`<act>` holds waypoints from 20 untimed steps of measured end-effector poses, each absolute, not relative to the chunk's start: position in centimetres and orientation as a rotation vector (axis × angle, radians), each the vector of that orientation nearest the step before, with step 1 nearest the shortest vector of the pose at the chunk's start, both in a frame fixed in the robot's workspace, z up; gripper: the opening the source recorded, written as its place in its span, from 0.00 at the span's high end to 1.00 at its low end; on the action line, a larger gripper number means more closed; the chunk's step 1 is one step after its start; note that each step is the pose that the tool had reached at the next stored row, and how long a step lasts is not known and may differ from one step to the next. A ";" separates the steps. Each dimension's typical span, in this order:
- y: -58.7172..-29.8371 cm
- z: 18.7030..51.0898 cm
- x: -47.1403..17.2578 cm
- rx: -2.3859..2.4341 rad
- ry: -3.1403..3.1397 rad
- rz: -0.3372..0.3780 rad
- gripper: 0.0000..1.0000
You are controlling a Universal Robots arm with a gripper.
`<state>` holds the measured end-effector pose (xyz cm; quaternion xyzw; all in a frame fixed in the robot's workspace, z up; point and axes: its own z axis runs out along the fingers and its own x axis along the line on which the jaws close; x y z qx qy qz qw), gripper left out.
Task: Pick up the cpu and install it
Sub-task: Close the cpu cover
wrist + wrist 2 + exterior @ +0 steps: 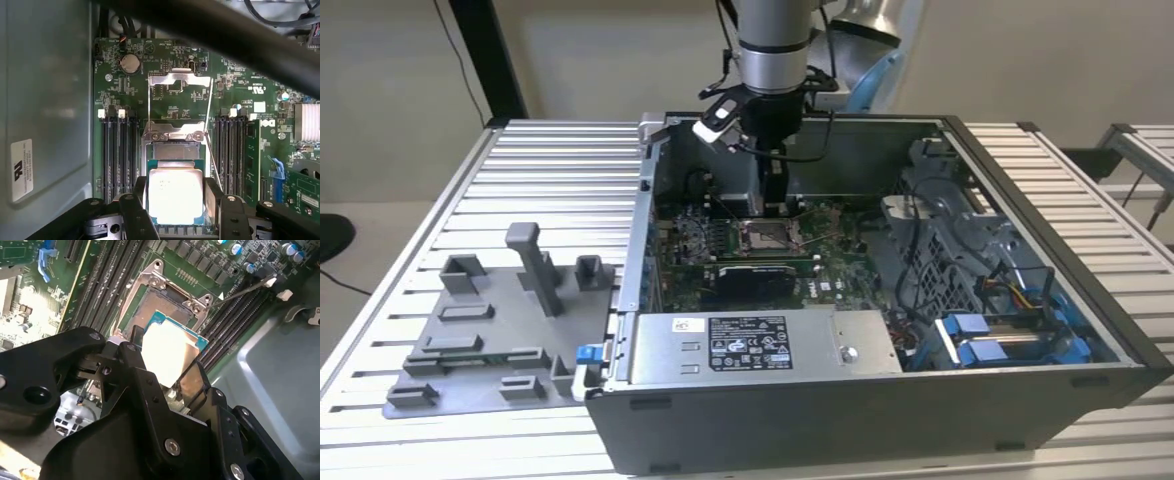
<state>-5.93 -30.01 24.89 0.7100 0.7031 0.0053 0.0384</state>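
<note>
The cpu [175, 194] is clamped flat between the two fingers of the gripper [771, 206], just over the open socket [175, 149] on the green board [230, 85] inside the case [881, 405]. In the exterior view, this is at 12 o'clock from the power supply [747, 345].

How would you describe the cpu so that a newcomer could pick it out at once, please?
Look inside the open computer case, at the green motherboard, where the gripper hangs over the metal-framed socket. The cpu is the small flat square between the gripper's fingers; its shiny silver top and teal edge set it apart from the dark socket.
</note>
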 end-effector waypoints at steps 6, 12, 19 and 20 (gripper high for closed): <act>-30.0 24.1 -5.9 2.178 2.156 0.016 1.00; -30.0 23.7 -5.9 2.178 2.156 0.016 1.00; -30.0 22.9 -5.8 2.178 2.157 0.017 1.00; -30.0 22.8 -5.8 2.178 2.157 0.017 1.00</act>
